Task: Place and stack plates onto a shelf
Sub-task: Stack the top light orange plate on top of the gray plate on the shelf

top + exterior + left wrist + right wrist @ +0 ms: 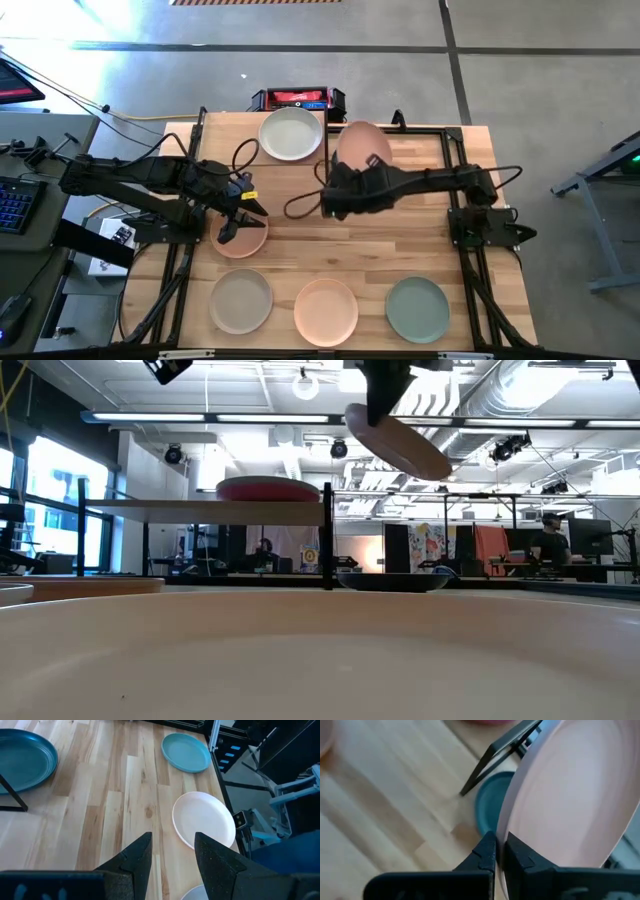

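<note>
My right gripper [365, 168] [501, 851] is shut on a peach-pink plate [360, 145] [400, 442], held in the air to the right of the shelf [200, 509] and above its height. A magenta plate [268, 490] lies on the shelf board. My left gripper [240, 218] [172, 855] is open and holds nothing. It hovers over a pink plate [240, 240]. A dark plate [492, 802] [390, 582] lies flat on the table beside a black shelf leg [490, 762]. My right gripper pinches the peach-pink plate's rim [507, 827] between its two fingers, one finger on each face. The fingers [385, 395] come from above, and the plate hangs below them. It is tilted, lifted clear of table and shelf, with its free edge [440, 470] lowest.
A pale plate [291, 134] lies near the far edge, by a red and black device [298, 98]. Three plates lie along the near edge: beige-grey [240, 300], peach [325, 310], green [417, 308]. A plate's rim [320, 660] fills the low view's foreground.
</note>
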`<action>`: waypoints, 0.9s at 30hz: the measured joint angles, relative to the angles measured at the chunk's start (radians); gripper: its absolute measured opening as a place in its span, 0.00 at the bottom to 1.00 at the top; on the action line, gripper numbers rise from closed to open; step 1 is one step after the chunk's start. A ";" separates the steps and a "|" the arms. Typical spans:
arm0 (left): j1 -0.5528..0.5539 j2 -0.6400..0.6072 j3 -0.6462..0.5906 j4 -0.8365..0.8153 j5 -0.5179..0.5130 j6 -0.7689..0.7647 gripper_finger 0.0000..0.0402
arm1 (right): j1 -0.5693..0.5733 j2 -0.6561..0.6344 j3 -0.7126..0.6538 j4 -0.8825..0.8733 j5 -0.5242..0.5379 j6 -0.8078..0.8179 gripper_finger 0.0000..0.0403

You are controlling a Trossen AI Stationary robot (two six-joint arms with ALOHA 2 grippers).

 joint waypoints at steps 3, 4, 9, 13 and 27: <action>0.000 0.000 0.000 0.000 -0.005 0.000 0.34 | -0.045 0.000 0.014 0.007 0.000 -0.089 0.00; 0.000 0.000 0.000 0.000 -0.015 0.000 0.34 | -0.059 0.000 0.019 0.013 0.001 -0.118 0.00; 0.000 0.000 0.000 0.000 -0.085 0.000 0.34 | -0.129 0.000 0.040 0.061 0.025 -0.280 0.00; 0.000 0.000 0.000 0.000 -0.110 0.000 0.34 | -0.185 0.000 0.053 0.137 0.025 -0.425 0.00; 0.000 0.000 0.000 0.000 -0.174 -0.029 0.34 | -0.348 0.000 0.053 0.513 -0.119 -0.960 0.00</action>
